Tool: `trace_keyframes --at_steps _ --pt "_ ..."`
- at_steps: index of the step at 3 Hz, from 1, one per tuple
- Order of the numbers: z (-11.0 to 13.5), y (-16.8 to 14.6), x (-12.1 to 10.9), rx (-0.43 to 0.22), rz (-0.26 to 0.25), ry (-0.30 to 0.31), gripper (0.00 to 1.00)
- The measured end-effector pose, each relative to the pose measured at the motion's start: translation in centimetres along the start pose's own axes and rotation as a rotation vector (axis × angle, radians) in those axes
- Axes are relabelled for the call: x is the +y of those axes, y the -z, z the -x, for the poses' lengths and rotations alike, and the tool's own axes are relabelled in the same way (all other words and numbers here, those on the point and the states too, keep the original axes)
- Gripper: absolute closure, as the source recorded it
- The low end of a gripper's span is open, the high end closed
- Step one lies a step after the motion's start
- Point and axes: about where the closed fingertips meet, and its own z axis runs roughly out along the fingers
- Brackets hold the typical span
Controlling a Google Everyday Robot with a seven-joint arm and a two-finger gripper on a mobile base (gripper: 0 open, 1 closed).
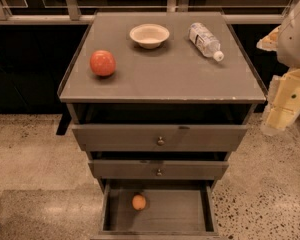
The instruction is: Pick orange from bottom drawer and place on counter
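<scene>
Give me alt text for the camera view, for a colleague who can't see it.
A small orange lies in the open bottom drawer of a three-drawer cabinet. On the counter sit a red fruit, a bowl and a water bottle lying flat; the gripper hangs right of the cabinet.

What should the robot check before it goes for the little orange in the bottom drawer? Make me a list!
1. Bottom drawer pulled open: ok.
2. Orange in plain sight, alone on the drawer floor: ok.
3. Room to reach in under the middle drawer: cannot tell.
4. Bare spot on the counter in front of the red fruit, bowl and bottle: ok.
5. Gripper near the orange: not ok; it hangs off to the right, beside the counter's edge.
</scene>
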Motion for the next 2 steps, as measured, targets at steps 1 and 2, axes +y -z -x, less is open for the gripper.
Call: trace_keyframes --at_steps 1,2 --pt "0.0 0.0 0.0 0.000 0.000 0.000 0.00" --pt "-0.5 -1.5 0.7 -0.034 -0.024 -0.035 0.00"
